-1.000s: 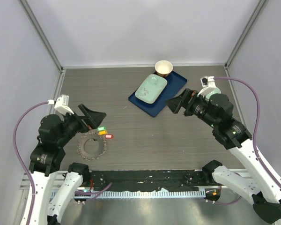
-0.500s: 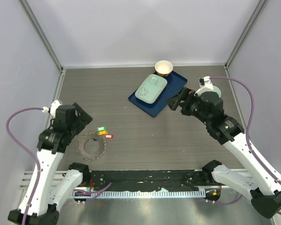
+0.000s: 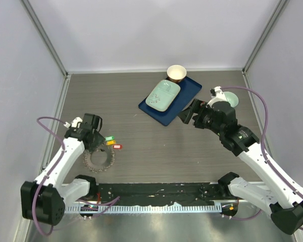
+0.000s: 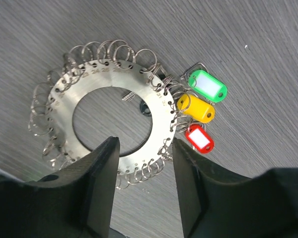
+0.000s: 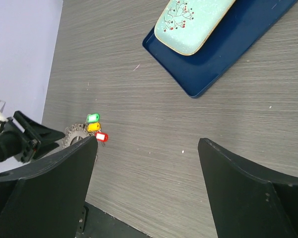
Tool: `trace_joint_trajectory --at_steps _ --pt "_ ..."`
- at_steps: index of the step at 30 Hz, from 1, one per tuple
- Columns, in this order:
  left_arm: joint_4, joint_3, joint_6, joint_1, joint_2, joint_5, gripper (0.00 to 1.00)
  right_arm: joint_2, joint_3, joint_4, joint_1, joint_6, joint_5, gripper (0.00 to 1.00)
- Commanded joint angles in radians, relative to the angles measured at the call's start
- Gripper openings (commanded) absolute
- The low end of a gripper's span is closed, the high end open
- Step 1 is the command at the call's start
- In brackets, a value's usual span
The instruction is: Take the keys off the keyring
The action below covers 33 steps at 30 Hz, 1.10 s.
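Note:
The keyring (image 4: 104, 79) is a flat grey metal disc fringed with small wire loops, lying on the dark table at the front left (image 3: 98, 160). Three keys with plastic heads hang off its right side: green (image 4: 207, 85), yellow (image 4: 195, 108) and red (image 4: 199, 138). My left gripper (image 4: 144, 163) hovers right over the ring's far rim. Its jaws are partly apart and nothing is between them. The keys lie just right of its right finger (image 4: 188, 178). My right gripper (image 5: 146, 163) stands wide open over bare table, far from the keys (image 5: 93, 127).
A dark blue tray (image 3: 189, 91) at the back centre carries a pale green dish (image 3: 162, 96). A cream cup (image 3: 176, 73) stands behind it. A small pale green plate (image 3: 233, 98) lies behind the right arm. Grey walls close in the left, right and back.
The left arm has swung down and in over the keyring, and its jaws have narrowed. The right gripper has shifted slightly left and lower, still open.

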Motion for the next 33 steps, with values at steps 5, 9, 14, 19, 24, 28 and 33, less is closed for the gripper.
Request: trace_joint_trajectory --at_steps 5,9,14,19,24,28,33 --pt "0.166 -0.034 -0.056 -0.023 0.178 0.042 0.45 -0.02 -0.024 0.069 0.0 -0.061 -0.116 0.9" --pt "0.199 -0.013 -0.027 -0.078 0.227 0.056 0.43 -0.022 -0.035 0.094 0.0 -0.077 -0.146 0.89" --pt "0.156 0.007 -0.079 -0.169 0.27 0.061 0.42 -0.016 -0.016 0.073 -0.002 -0.092 -0.14 0.89" --pt "0.143 0.001 -0.108 -0.224 0.267 0.052 0.43 -0.023 -0.026 0.071 -0.002 -0.097 -0.142 0.89" --pt "0.15 -0.013 -0.113 -0.23 0.285 0.056 0.46 -0.025 -0.029 0.07 -0.002 -0.092 -0.145 0.88" --pt "0.118 -0.004 -0.105 -0.232 0.312 0.041 0.47 -0.028 -0.019 0.057 0.0 -0.094 -0.145 0.88" --pt "0.104 -0.002 -0.089 -0.232 0.33 0.028 0.49 -0.037 -0.016 0.04 0.0 -0.089 -0.117 0.87"
